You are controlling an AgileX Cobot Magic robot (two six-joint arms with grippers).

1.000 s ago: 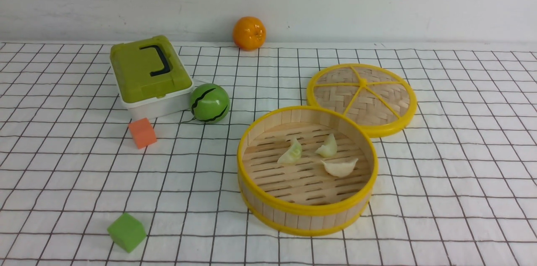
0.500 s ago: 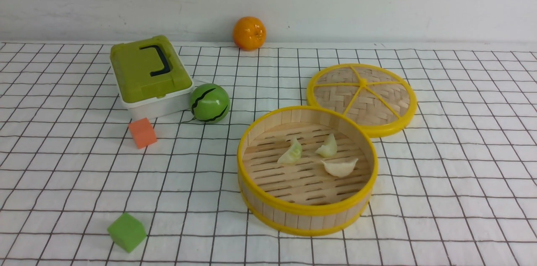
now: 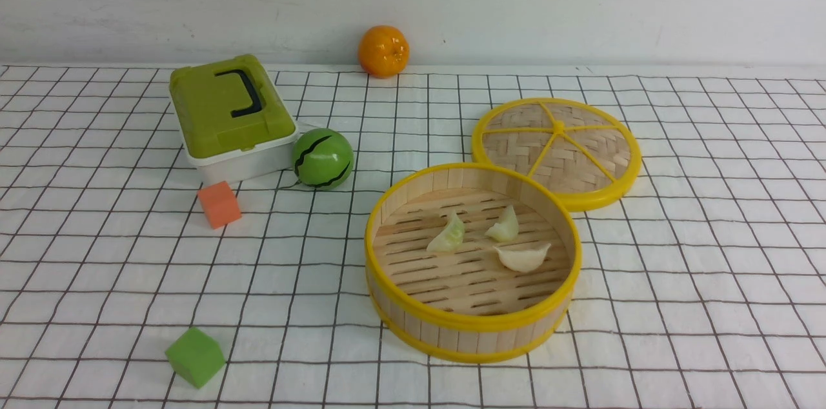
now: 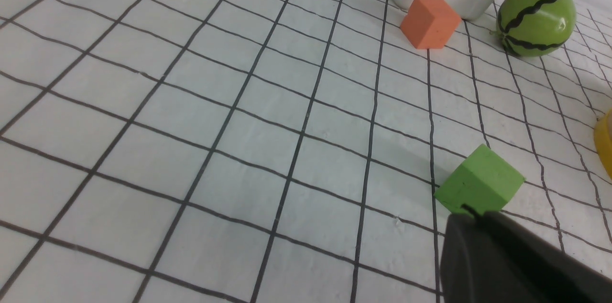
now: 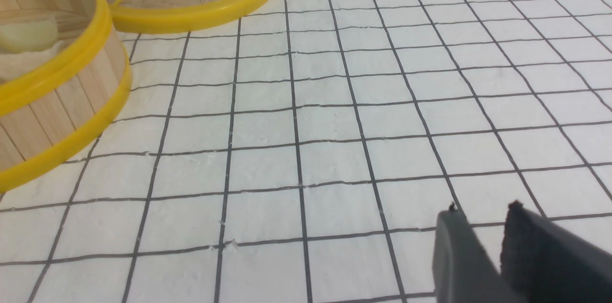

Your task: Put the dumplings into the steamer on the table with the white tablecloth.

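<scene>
Three pale dumplings (image 3: 446,235) (image 3: 504,226) (image 3: 524,257) lie on the slatted floor of the round bamboo steamer (image 3: 473,322), which stands on the white checked tablecloth (image 3: 677,254) covering the table. Neither gripper shows in the front view. In the right wrist view my right gripper (image 5: 480,210) hovers low over bare cloth, empty, its jaws a narrow gap apart. The steamer (image 5: 57,102) is well off to its side, with one dumpling (image 5: 26,35) showing over the rim. In the left wrist view my left gripper (image 4: 471,214) is shut and empty, its tip just before the green cube (image 4: 479,186).
The flat woven lid (image 3: 556,151) lies behind the steamer on the right. A green-lidded box (image 3: 229,115), a watermelon ball (image 3: 322,158) and an orange cube (image 3: 219,204) stand at the left. A green cube (image 3: 195,356) is at the front left, an orange (image 3: 383,51) by the wall.
</scene>
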